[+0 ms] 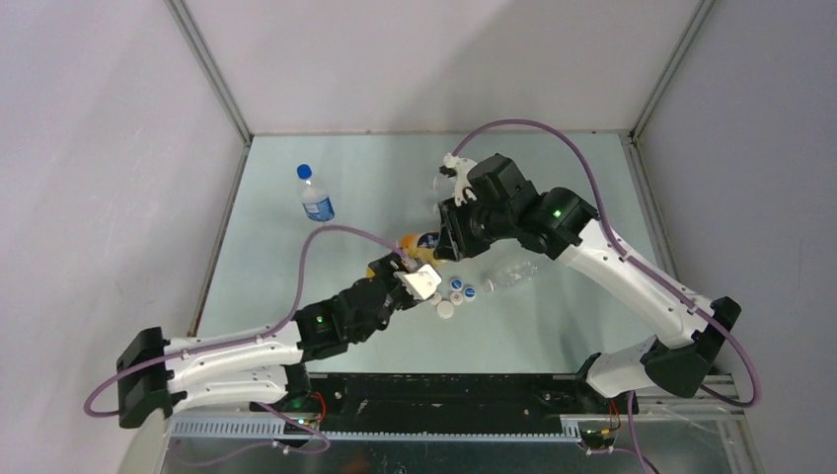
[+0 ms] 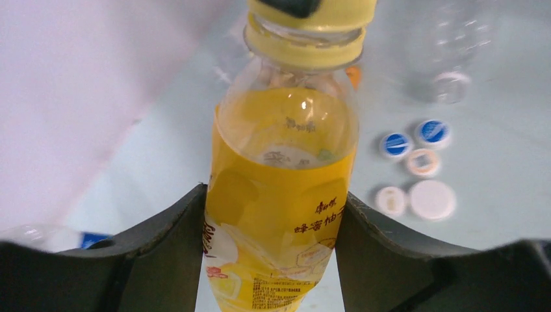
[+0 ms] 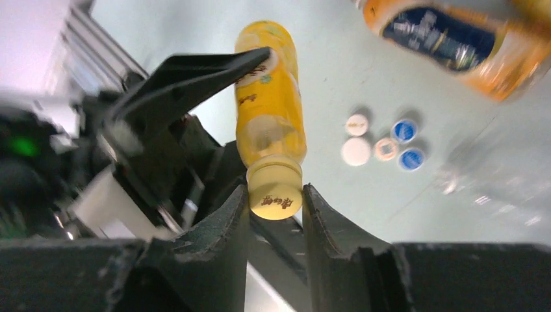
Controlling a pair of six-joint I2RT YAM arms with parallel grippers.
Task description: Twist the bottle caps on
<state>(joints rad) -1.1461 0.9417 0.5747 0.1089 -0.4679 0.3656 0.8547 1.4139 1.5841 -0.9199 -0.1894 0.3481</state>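
My left gripper [image 2: 276, 198] is shut on the body of the orange-yellow bottle [image 2: 282, 195] and holds it tilted above the table. The bottle's yellow cap [image 3: 275, 198] sits on its neck. My right gripper [image 3: 275, 190] is shut on that cap from both sides. In the top view the two grippers meet over the table's middle, left [image 1: 415, 272] and right [image 1: 449, 242]. Several loose caps [image 1: 456, 292] lie just right of the bottle: two blue ones [image 2: 395, 144] and white ones [image 2: 432, 199].
A clear bottle with a blue label and blue cap [image 1: 315, 197] stands at the back left. A plain clear bottle [image 1: 513, 274] lies right of the loose caps. An orange bottle with a dark-blue label [image 3: 448, 39] lies beyond them.
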